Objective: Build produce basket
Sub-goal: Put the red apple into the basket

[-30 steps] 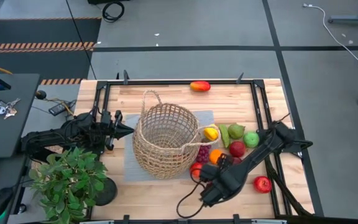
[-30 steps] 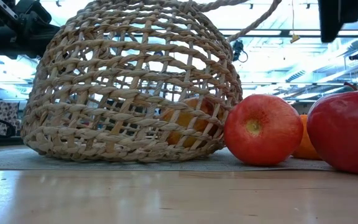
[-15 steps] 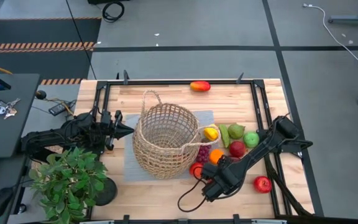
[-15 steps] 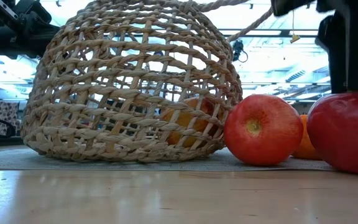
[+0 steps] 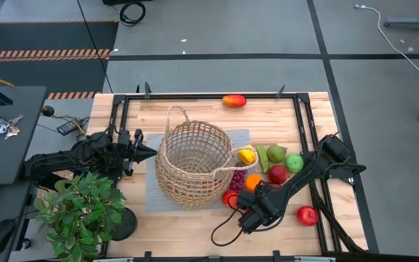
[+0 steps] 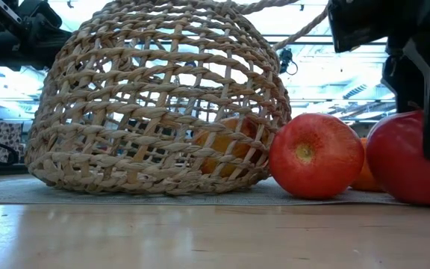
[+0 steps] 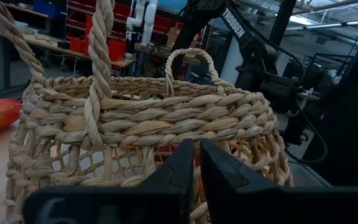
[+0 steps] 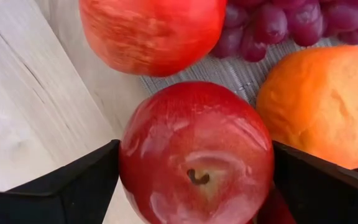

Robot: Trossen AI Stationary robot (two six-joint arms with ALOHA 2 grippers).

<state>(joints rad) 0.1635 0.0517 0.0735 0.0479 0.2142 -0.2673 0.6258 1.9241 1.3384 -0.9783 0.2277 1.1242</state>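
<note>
**Right claw straddles a red apple beside the basket**

The basket [image 5: 193, 164] stands on a grey mat [image 5: 151, 191] mid-counter. Through its weave in the low view an orange-coloured fruit [image 6: 226, 146] shows, but whether it lies inside or behind the basket cannot be told. The left wrist view reads "TROSSEN" [image 7: 237, 22] on the far arm.

The right claw [image 8: 194, 171] is wide open, one finger on each side of a red apple [image 8: 196, 152] and touching or nearly touching its sides; a firm grip cannot be told. Just beside that apple lie another apple [image 8: 151, 34], an orange [image 8: 322, 106] and purple grapes [image 8: 291, 22].

Compared with a second ago, the right claw has come down from above the fruit to around the apple. The left claw [image 5: 145, 152], fingers nearly together and holding nothing, waits next to the basket's side, unmoved. A mango [image 5: 233, 100] lies apart at the counter's [image 5: 195, 225] far edge.
</note>
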